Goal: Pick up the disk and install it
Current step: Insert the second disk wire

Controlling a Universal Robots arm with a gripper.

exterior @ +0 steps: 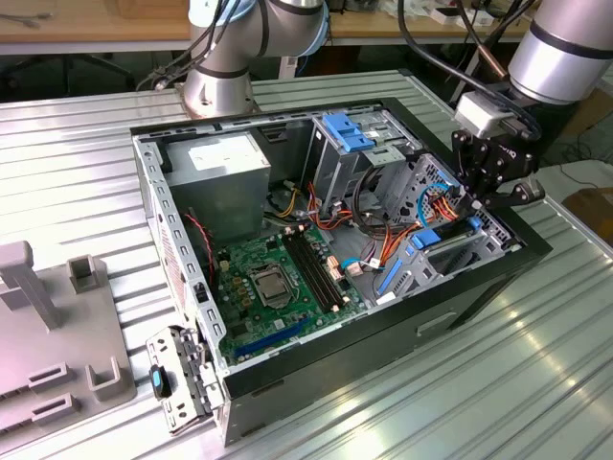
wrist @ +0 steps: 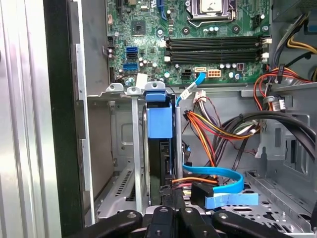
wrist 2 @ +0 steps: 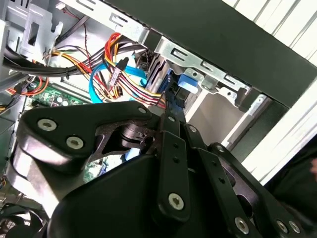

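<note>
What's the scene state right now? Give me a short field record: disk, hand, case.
disk: standing on edge in the drive bay slot, blue carrier tab facing the motherboard
hand: over the drive bay at the case's corner, in the exterior view's right
hand state: fingers close together at the disk's edge; grip cannot be confirmed
case: open computer case, on a ribbed metal table

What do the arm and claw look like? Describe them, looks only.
The arm is a silver-grey tube with a black band and black cables alongside. A light grey block sits at its wrist. The claw is black, built of jointed metal links fixed with silver screws.
</note>
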